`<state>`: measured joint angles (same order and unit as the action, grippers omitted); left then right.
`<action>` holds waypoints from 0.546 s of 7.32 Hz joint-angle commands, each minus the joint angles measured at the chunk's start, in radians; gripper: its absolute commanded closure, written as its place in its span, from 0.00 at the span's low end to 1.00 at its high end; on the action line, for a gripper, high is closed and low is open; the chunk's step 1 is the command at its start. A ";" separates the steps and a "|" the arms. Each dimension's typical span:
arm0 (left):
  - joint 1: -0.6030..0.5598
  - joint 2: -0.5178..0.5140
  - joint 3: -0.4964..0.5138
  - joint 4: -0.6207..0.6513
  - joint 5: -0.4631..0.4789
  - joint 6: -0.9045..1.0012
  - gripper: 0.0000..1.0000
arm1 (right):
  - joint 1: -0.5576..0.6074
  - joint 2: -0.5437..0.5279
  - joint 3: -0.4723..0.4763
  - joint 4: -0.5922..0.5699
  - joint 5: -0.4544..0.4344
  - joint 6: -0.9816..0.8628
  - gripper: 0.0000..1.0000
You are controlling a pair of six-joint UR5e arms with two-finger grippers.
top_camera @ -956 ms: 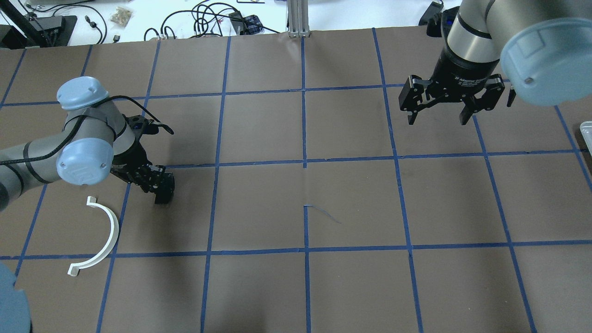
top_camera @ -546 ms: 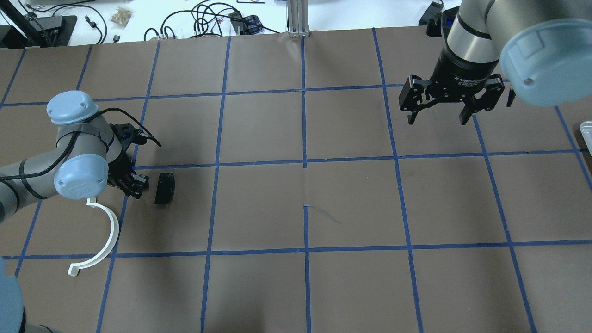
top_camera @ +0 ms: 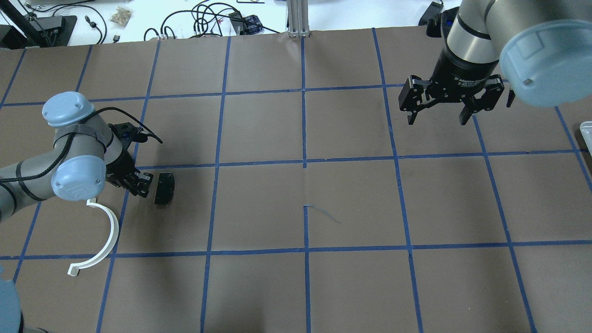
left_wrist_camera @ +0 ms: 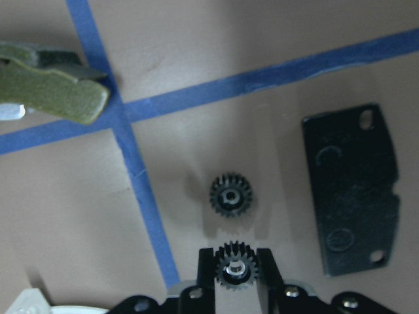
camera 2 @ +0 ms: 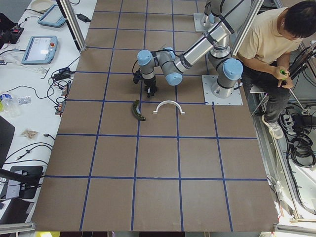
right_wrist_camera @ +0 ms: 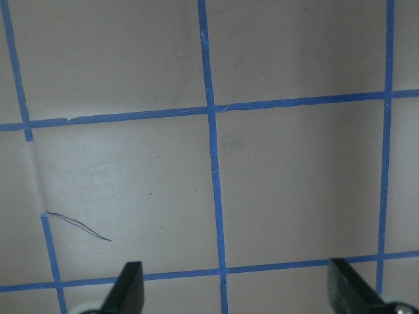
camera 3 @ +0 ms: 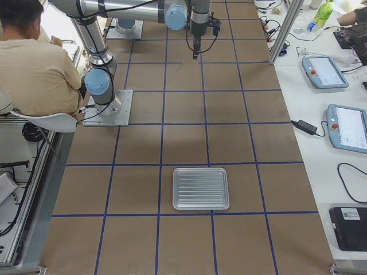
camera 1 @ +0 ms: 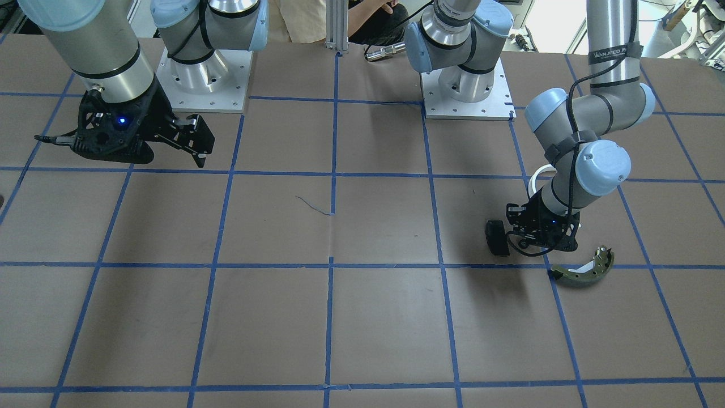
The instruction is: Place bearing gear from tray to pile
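Observation:
My left gripper [left_wrist_camera: 236,275] is shut on a small black bearing gear [left_wrist_camera: 236,267], held low over the table. A second small black gear [left_wrist_camera: 230,195] lies on the paper just ahead of it. The pile is around it: a black rectangular pad [left_wrist_camera: 350,190] [top_camera: 164,188], an olive-green brake shoe [left_wrist_camera: 52,85] [camera 1: 583,271] and a white half-ring [top_camera: 108,231]. In the overhead view my left gripper [top_camera: 138,184] is just left of the pad, and my arm hides the brake shoe. My right gripper [top_camera: 441,113] hangs open and empty at the far right.
The ridged metal tray [camera 3: 200,188] sits on the table's right side with nothing in it; only its edge [top_camera: 586,127] shows in the overhead view. A seated person [camera 2: 276,44] is behind the robot bases. Cables lie beyond the table's far edge.
My left gripper moved left off the black pad, which is now uncovered, then edged slightly back toward it. The right arm has not moved.

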<state>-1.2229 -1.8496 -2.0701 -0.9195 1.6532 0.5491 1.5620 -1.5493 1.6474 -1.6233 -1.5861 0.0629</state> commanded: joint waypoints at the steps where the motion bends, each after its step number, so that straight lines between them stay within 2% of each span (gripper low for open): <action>1: 0.000 -0.011 0.005 0.004 0.004 0.032 0.01 | 0.001 0.000 0.000 -0.001 0.000 0.000 0.00; 3: -0.013 0.010 0.019 -0.028 0.002 0.035 0.00 | 0.000 0.000 0.000 -0.001 0.000 0.000 0.00; 4: -0.026 0.036 0.077 -0.120 -0.006 0.034 0.00 | 0.000 0.000 0.000 -0.001 0.000 0.000 0.00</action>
<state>-1.2345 -1.8391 -2.0415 -0.9596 1.6539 0.5826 1.5618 -1.5493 1.6475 -1.6245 -1.5861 0.0629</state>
